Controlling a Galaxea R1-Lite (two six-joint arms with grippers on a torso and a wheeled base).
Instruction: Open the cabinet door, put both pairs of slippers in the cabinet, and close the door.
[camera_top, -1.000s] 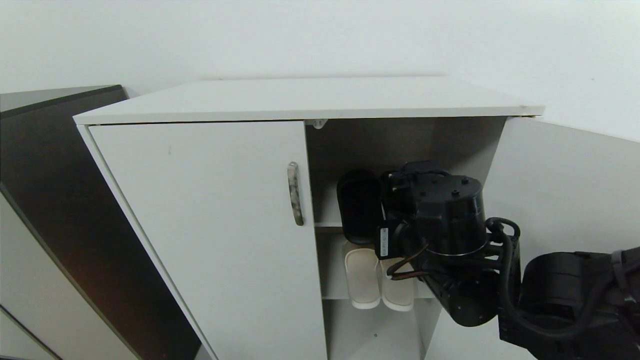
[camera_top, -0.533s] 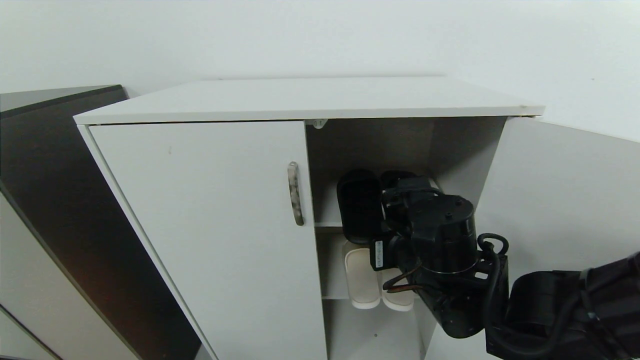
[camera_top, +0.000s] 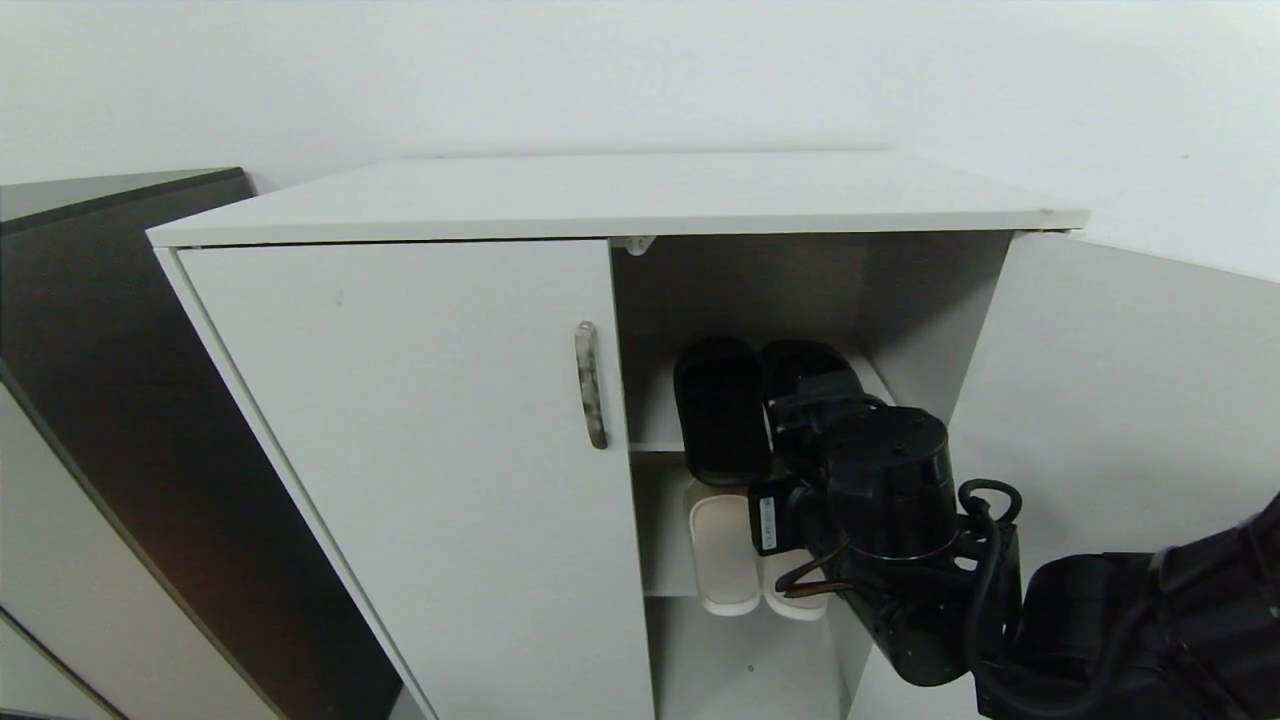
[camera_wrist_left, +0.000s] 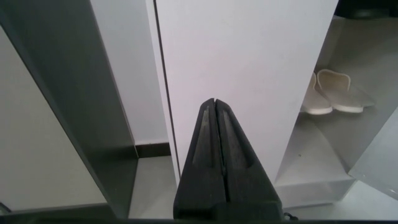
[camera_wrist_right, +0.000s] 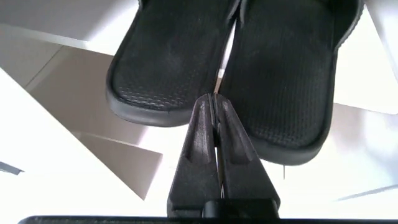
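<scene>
The white cabinet (camera_top: 620, 195) has its right door (camera_top: 1130, 400) swung open and its left door (camera_top: 400, 450) closed. A pair of black slippers (camera_top: 720, 410) lies on the upper shelf, heels hanging slightly over the front edge. A pair of white slippers (camera_top: 725, 550) rests on the shelf below. My right gripper (camera_wrist_right: 214, 102) is shut and empty, just in front of the black slippers' (camera_wrist_right: 174, 56) heels at the gap between them. My left gripper (camera_wrist_left: 215, 102) is shut and empty, low before the closed left door, with the white slippers (camera_wrist_left: 336, 93) off to its side.
A metal handle (camera_top: 591, 385) sits at the closed door's inner edge. The dark side of another cabinet stands beside the cabinet on the left. The bottom compartment (camera_top: 745, 660) is bare. The open door stands close beside my right arm.
My right arm has drawn back and down from the upper shelf, uncovering the right black slipper. Both pairs of slippers stay where they lay.
</scene>
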